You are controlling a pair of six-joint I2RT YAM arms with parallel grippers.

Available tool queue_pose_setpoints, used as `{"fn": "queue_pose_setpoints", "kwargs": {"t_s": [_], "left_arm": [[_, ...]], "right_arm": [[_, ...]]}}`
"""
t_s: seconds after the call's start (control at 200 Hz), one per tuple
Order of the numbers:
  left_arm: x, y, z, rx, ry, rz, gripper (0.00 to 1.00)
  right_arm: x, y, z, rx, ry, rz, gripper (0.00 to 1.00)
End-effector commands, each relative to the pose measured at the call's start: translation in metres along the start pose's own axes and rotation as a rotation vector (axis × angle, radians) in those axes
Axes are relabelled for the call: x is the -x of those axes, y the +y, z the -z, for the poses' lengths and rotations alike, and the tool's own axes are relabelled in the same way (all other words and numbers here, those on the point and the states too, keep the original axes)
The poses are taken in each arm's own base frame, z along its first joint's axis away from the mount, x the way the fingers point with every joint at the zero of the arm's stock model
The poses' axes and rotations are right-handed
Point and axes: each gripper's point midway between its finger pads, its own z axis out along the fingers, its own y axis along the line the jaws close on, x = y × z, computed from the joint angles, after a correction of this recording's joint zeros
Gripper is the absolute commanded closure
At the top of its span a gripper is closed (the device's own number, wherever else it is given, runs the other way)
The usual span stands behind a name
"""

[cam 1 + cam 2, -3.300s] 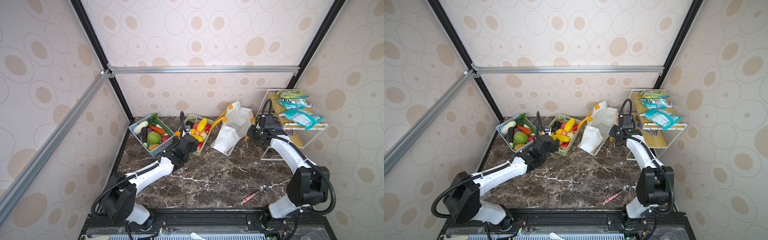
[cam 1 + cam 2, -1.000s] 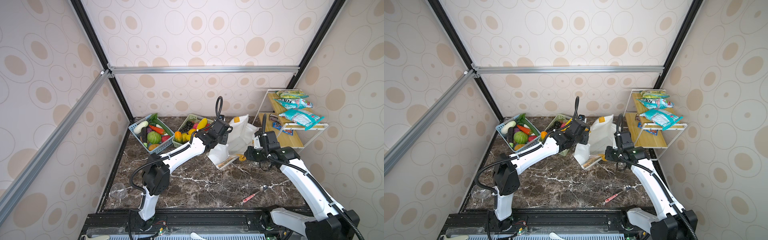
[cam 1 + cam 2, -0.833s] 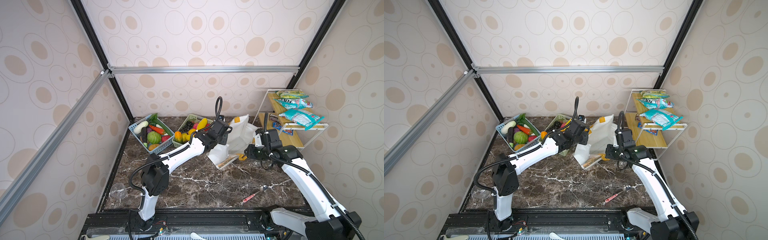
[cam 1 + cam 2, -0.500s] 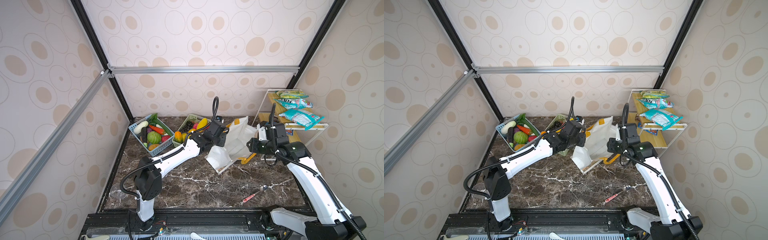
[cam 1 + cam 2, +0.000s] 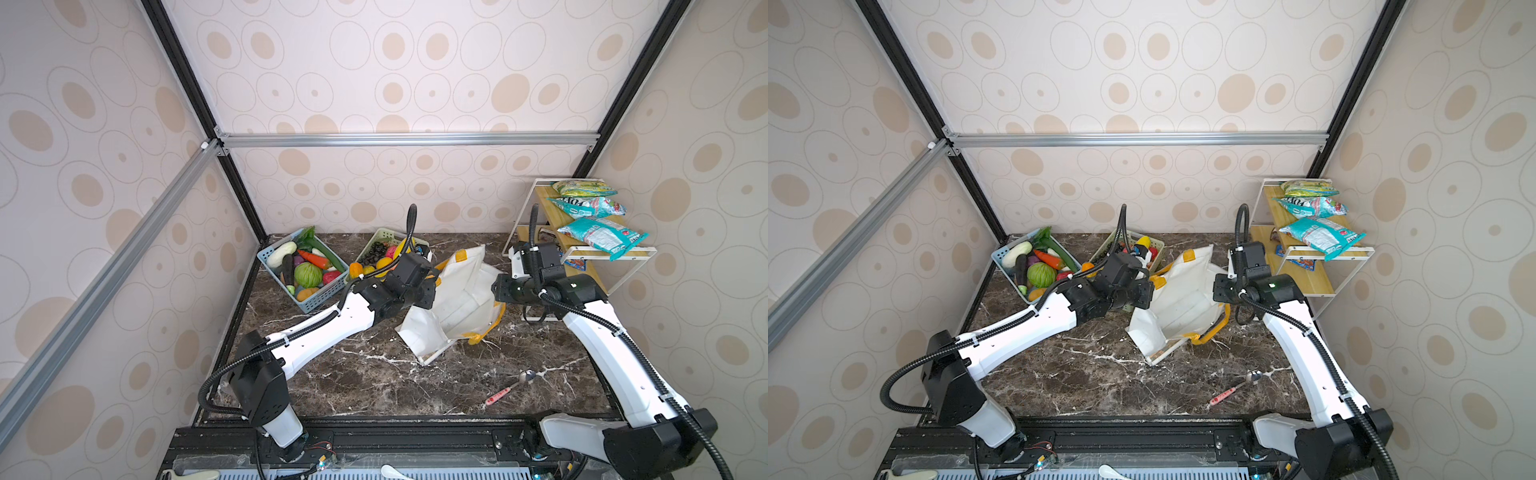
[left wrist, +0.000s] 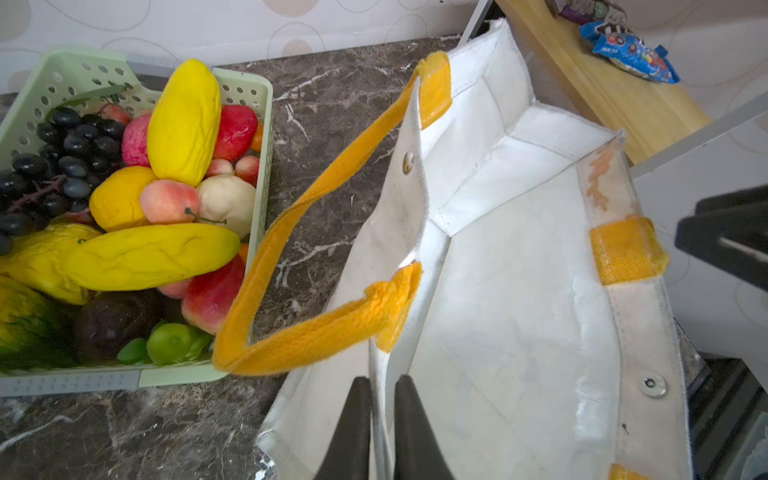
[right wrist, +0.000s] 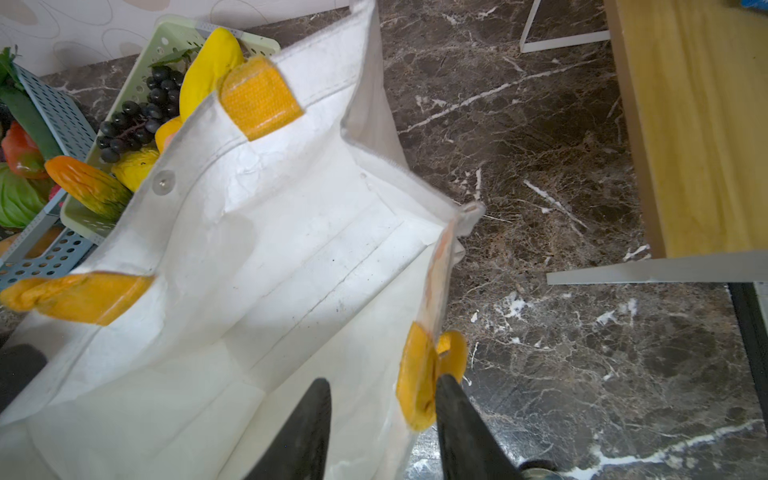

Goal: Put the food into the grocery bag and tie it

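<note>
The dark marble tabletop (image 5: 374,386) carries the white stiff-fabric grocery bag with yellow strap handles (image 5: 461,291), mid-frame in both top views, open and empty. The left gripper (image 6: 382,415) pinches one rim; the right gripper (image 7: 382,424) straddles the opposite rim, fingers apart. The toy produce (image 6: 183,120) still fills the pale green slotted basket (image 6: 245,83); nothing is packed or tied.

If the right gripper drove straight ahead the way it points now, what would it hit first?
Probably the grocery bag: the right gripper stands open astride its wall, beside the yellow handle. Depth is unclear.
</note>
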Motion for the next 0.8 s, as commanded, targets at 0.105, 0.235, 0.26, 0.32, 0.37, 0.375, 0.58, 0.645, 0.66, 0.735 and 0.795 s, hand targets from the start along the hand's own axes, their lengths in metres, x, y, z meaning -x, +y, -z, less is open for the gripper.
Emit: {"fn": "queue_pose_setpoints", "kwargs": {"t_s": [0.105,0.235,0.26,0.32,0.37,0.375,0.58,0.645,0.66,0.735,0.795], "left_arm": [[-0.009,0.01,0.03,-0.008,0.022,-0.037,0.87],[-0.012,0.028,0.042,-0.02,0.034,-0.067,0.86],[-0.013,0.032,0.043,-0.021,0.037,-0.071,0.86],[-0.016,0.039,0.047,-0.025,0.043,-0.083,0.85],[-0.018,0.047,0.048,-0.024,0.05,-0.089,0.85],[-0.019,0.048,0.048,-0.024,0.05,-0.089,0.85],[-0.021,0.064,0.055,-0.039,0.034,-0.087,0.79],[-0.019,0.06,0.058,-0.063,0.02,-0.085,0.71],[-0.019,0.059,0.058,-0.068,0.019,-0.087,0.69],[-0.017,0.059,0.06,-0.07,0.009,-0.086,0.57],[-0.019,0.061,0.06,-0.062,0.014,-0.084,0.52]], "right_arm": [[0.018,0.003,0.004,-0.014,-0.034,0.032,0.53],[0.031,0.008,0.012,0.001,-0.075,0.064,0.46],[0.034,0.008,0.013,0.002,-0.083,0.073,0.44],[0.038,0.01,0.014,0.006,-0.088,0.1,0.4],[0.04,0.014,0.012,0.022,-0.086,0.128,0.38],[0.04,0.015,0.012,0.024,-0.086,0.134,0.38],[0.034,0.03,-0.016,0.101,-0.025,0.273,0.3],[0.034,0.027,-0.026,0.076,-0.01,0.316,0.29],[0.034,0.026,-0.029,0.066,-0.005,0.325,0.28],[0.036,0.021,-0.039,0.032,0.011,0.376,0.28],[0.036,0.021,-0.047,0.024,0.028,0.411,0.28]]}}
